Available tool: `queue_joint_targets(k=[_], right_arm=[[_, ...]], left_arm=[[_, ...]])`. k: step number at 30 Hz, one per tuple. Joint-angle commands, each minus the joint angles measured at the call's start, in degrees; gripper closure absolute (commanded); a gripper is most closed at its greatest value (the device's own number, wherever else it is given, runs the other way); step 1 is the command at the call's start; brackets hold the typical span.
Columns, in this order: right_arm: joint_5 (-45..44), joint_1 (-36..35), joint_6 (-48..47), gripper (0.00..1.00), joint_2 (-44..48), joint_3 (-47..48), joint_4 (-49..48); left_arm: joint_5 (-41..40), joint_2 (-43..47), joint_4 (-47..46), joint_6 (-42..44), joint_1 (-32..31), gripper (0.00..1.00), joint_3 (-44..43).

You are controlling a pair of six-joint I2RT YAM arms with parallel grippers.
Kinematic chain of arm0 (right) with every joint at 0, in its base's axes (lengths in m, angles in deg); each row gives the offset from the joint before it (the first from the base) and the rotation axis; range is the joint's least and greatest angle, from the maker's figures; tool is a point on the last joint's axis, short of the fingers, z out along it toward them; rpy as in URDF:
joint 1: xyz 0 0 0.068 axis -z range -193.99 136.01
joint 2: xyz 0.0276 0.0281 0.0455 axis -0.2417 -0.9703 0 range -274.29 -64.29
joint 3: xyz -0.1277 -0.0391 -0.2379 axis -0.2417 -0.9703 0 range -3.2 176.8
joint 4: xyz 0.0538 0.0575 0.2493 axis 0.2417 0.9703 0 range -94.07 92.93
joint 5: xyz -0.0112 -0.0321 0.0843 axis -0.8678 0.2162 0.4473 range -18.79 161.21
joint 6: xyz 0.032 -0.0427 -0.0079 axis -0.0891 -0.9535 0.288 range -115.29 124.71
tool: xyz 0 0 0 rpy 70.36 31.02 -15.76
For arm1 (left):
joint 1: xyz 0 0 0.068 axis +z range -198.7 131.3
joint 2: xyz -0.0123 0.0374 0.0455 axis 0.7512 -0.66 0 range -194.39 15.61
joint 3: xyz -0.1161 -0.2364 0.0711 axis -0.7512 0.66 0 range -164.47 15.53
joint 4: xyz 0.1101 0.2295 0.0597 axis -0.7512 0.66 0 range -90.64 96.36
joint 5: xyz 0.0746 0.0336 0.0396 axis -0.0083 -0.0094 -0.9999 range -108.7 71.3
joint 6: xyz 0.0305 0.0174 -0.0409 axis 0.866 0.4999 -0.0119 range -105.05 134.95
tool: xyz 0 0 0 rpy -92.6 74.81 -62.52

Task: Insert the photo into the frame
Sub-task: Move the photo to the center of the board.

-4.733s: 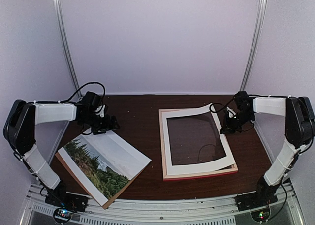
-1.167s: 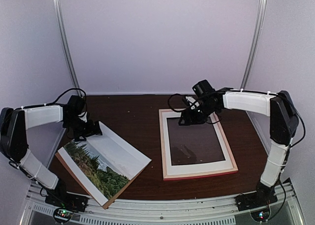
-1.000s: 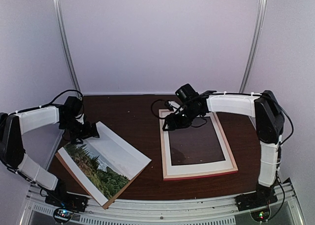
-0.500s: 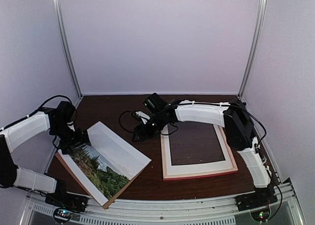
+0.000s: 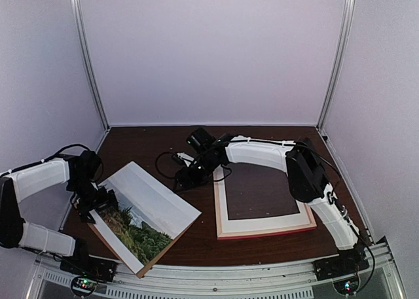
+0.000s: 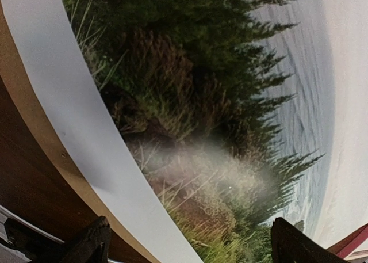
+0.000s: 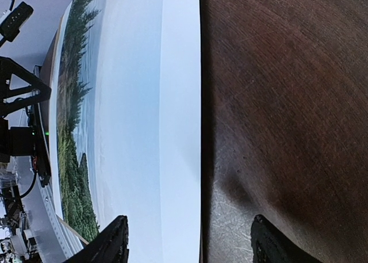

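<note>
The photo (image 5: 147,211), pale sky over dark trees, lies at the left on a brown backing board (image 5: 84,215). The frame (image 5: 268,232) with pink rails lies flat to its right, a white mat (image 5: 262,217) inside it. My left gripper (image 5: 98,201) hovers open over the photo's left, grassy end (image 6: 218,102); its fingertips (image 6: 95,246) hold nothing. My right gripper (image 5: 182,180) reaches across to the photo's far right edge. It is open, straddling the white border (image 7: 181,130), one finger over the print and one over the table.
The dark wooden table (image 5: 163,145) is walled by white panels at the back and sides. The right arm stretches over the frame's top left corner. A metal rail runs along the near edge (image 5: 216,276).
The right arm has swung left from over the frame to the photo's far edge and opened wide. The left gripper has slid nearer along the photo's left end. The mat now lies flat.
</note>
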Motion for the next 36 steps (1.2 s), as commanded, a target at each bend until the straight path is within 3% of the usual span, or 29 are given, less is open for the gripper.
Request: queue_joint_targets(k=[1, 23, 36], right_arm=[[2.21, -0.34, 0.47, 0.29, -2.88, 4.44, 2.79], [3.32, -0.32, 0.64, 0.29, -6.40, 8.92, 5.34], [1.84, 0.30, 1.91, 0.31, -6.23, 8.39, 6.38]], left_arm=[[0.01, 0.51, -0.12, -1.93, 0.61, 0.02, 1.83], [-0.87, -2.81, -3.60, -1.47, 0.71, 0.02, 4.49], [4.95, -7.06, -14.93, 2.27, 0.64, 0.02, 5.19]])
